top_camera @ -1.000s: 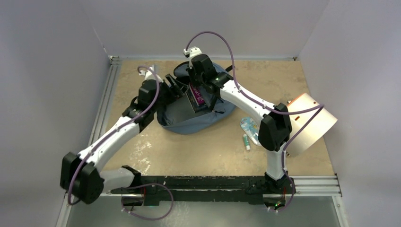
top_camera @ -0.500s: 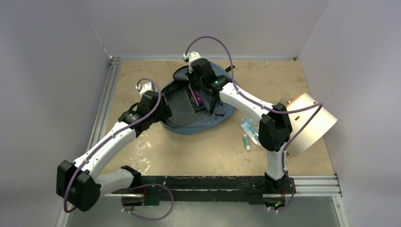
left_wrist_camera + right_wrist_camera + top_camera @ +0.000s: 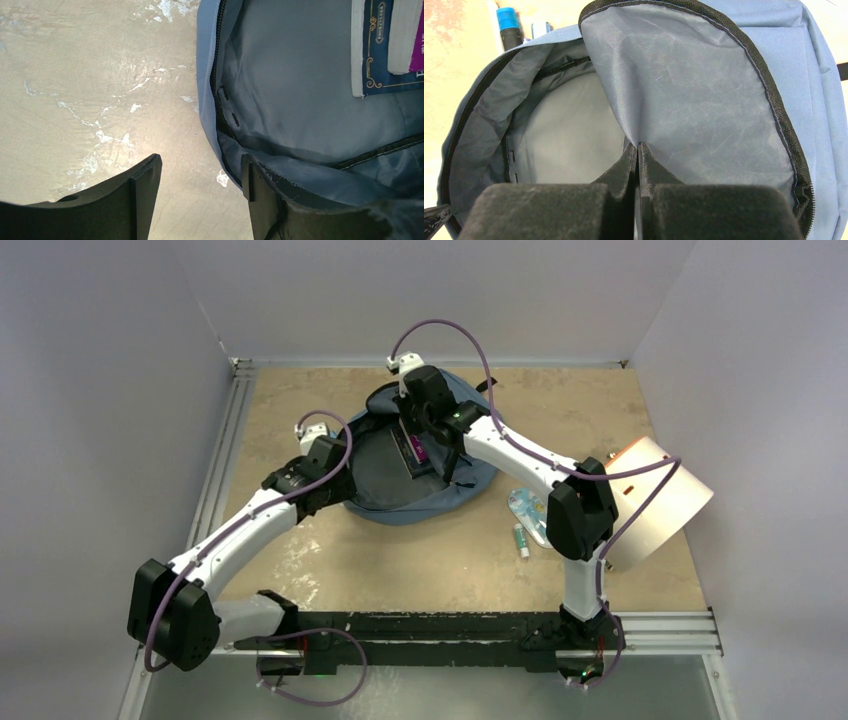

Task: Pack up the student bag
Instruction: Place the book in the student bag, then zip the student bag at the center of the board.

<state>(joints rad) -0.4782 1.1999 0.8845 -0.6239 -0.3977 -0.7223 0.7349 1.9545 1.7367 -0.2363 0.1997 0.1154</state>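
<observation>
Tan surface is carrying the student bag mid-frame. Right-wrist view alone is showing right tool pinching its flap; left tool is hanging released.

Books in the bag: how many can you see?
2. A navy book lies inside the student bag; a purple book rests on top of it. Others may be hidden.

Bag, perhaps glue stick, on table

Lettering on the navy book (tiny, gilt) is unreadable.
</observation>
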